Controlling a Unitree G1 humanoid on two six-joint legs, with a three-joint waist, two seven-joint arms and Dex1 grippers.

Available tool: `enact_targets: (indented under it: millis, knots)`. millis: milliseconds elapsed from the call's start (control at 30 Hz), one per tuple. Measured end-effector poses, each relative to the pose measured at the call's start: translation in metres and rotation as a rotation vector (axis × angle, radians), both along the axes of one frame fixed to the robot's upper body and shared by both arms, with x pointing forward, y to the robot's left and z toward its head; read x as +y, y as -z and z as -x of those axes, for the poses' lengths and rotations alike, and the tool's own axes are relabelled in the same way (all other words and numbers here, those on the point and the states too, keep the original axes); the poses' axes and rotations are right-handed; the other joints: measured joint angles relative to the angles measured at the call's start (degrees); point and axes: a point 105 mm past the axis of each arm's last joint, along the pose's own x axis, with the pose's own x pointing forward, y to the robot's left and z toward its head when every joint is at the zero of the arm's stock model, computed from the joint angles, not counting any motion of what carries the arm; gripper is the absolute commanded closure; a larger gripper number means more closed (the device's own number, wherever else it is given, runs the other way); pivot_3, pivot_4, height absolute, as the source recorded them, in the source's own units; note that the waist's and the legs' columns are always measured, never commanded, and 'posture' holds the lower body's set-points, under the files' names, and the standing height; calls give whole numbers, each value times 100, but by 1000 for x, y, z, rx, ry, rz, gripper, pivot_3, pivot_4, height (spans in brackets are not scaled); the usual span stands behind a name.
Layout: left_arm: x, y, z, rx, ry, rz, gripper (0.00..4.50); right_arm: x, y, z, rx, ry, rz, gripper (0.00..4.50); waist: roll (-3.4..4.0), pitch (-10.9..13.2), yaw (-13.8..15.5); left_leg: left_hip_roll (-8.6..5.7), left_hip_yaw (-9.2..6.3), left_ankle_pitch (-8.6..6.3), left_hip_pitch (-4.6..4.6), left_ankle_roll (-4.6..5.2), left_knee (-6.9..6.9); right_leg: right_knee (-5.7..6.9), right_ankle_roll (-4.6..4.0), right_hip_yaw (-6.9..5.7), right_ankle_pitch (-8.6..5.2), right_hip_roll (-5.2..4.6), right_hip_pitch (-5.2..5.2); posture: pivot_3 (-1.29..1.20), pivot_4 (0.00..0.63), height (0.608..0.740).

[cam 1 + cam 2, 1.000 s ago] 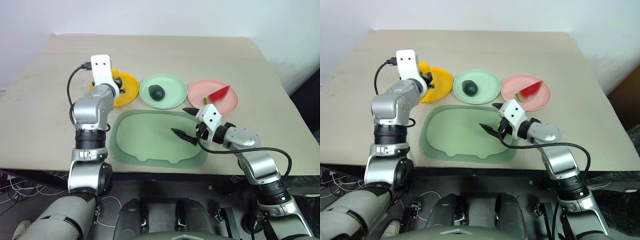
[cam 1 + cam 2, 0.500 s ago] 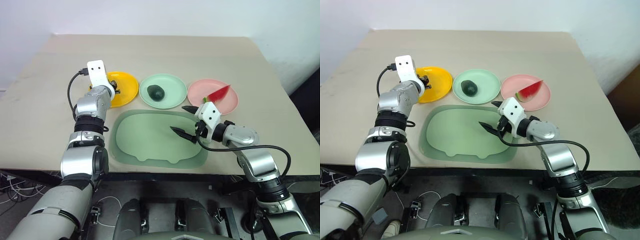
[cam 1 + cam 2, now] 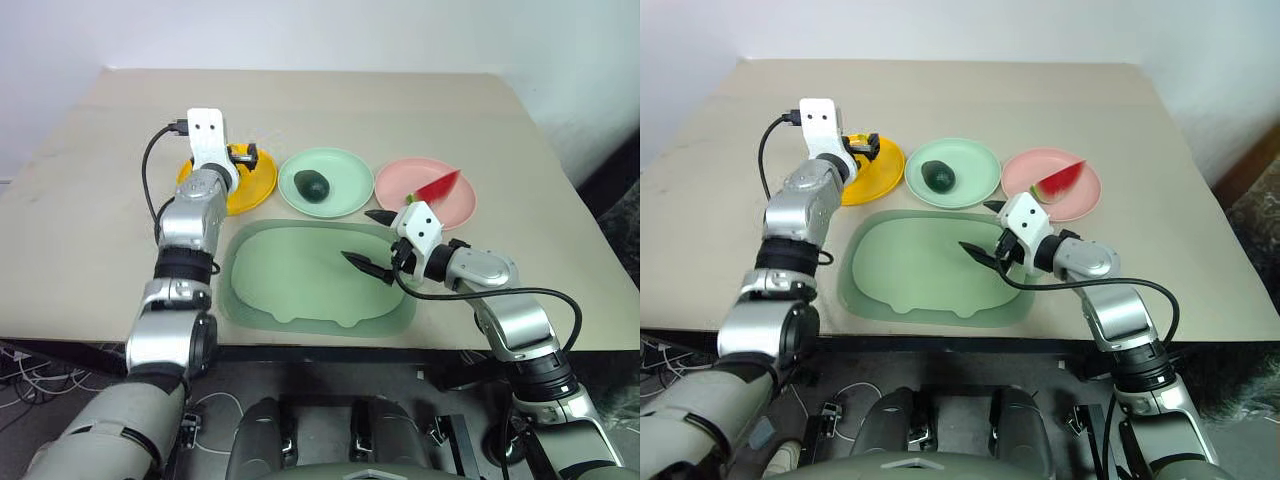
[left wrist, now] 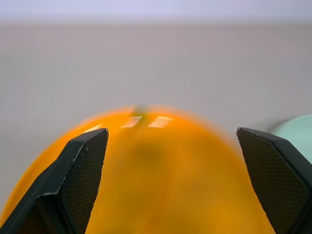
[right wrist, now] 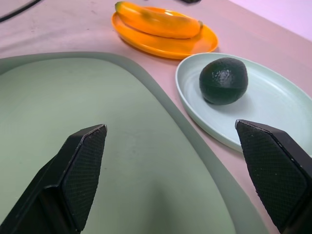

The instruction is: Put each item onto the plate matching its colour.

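Step in hand: by my reading, the left claw (image 3: 243,158) was letting the banana (image 5: 157,21) go onto the yellow plate (image 5: 165,46); the last of the three items looked placed.
Left claw: fingers spread wide with nothing between them, hovering over the yellow plate, pointing toward the far edge of the table (image 3: 90,230).
Banana: lying along the yellow plate, seen plainly from the right wrist camera; from the head camera the left arm hid most of it. It sat just under and in front of the left claw, at about its 12 o'clock, apart from the fingers (image 4: 80,175).
Doing it well: I would lift the left claw straight up and back so a finger does not catch the banana and roll it off the shallow rim. Keep the fingers spread until clear.
Avocado (image 3: 313,185): on the green plate (image 3: 345,168), the middle of the row, at 3 o'clock from the yellow plate.
Watermelon wedge (image 3: 438,187): on the pink plate (image 3: 400,180), at 3 o'clock from the green plate.
Right claw (image 3: 370,240): open and empty, over the 3 o'clock end of the green mat (image 3: 290,275), with the pink plate at its 1 o'clock, near.
Risk: only a bump on withdrawal, as I judged it.
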Motion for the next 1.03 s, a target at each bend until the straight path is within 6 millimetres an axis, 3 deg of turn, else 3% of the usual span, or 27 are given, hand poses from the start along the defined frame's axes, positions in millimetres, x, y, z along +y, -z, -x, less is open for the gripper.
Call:
enact_targets:
  millis: [200,433,600,833,1033]
  knots:
    - [-24,19,47,-93,296,-36,27,-4,-1,3,8,23,-46,0,1,-1,-6,2,4,0,2,0,2,4,0,4,0,1,-2,0,150,695]
    - [-34,43,97,-193,490,-71,27,-7,-8,9,21,37,-133,0,2,-1,22,2,-4,-1,2,2,5,3,-1,4,1,-1,3,0,150,695]
    - [-37,52,118,-238,526,-19,27,-7,-8,13,36,40,-145,0,2,-2,21,2,-9,-2,2,3,6,3,-2,1,1,-2,6,0,150,695]
    - [-24,71,159,-181,565,-12,27,-23,-22,19,35,37,-155,0,4,-2,13,5,-16,-3,4,5,1,-2,-5,-4,2,-1,6,0,150,695]
    - [12,48,166,-220,489,-59,27,-22,-16,26,75,-8,-164,0,5,-4,24,3,-21,-11,2,16,1,-9,-6,-9,3,-8,13,0,150,695]
